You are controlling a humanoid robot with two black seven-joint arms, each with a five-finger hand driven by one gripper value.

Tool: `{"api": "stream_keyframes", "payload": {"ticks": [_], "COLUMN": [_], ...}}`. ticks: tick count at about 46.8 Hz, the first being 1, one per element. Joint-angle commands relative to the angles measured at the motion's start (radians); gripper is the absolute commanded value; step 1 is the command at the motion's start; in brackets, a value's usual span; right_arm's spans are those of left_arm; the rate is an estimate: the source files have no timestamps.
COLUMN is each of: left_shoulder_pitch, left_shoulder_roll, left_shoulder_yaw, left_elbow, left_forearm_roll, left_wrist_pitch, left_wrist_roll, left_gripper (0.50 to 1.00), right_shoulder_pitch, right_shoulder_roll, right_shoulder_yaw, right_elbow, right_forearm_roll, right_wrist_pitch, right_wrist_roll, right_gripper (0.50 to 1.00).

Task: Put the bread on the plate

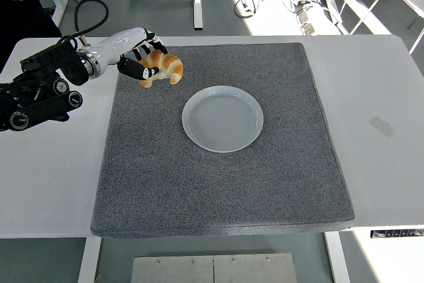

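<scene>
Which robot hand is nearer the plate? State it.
Left. The left hand, gripping the croissant, is above the mat's far-left corner, up and left of the plate. The right hand is out of view.
</scene>
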Motion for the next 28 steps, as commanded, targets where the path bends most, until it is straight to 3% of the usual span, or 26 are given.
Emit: {"api": "stream_keyframes", "payload": {"ticks": [1, 28], "left_shoulder_pitch": [-0.004, 0.01], "left_shoulder_roll": [-0.029, -0.112], "left_shoulder_yaw": [-0.002, -0.039], "left_elbow": [0.0, -0.006], "left_forearm_roll": [0.002, 0.146], "left_wrist_pitch": [-0.005, -0.008], "left_wrist_roll": [0.0, 0.003], "left_gripper": [0.5, 0.5], "right_shoulder_pitch": [0.0, 0.0], "right_shoulder_roll": [0.0, 0.0], "right_shoulder_yaw": [0.0, 0.0], "right_elbow": [0.0, 0.0], "right_forearm_roll": [0.0, 0.0], "right_wrist_pitch": [0.0, 0.0], "right_wrist_roll": [0.0, 0.0], "right_gripper": [1.0, 1.0]}}
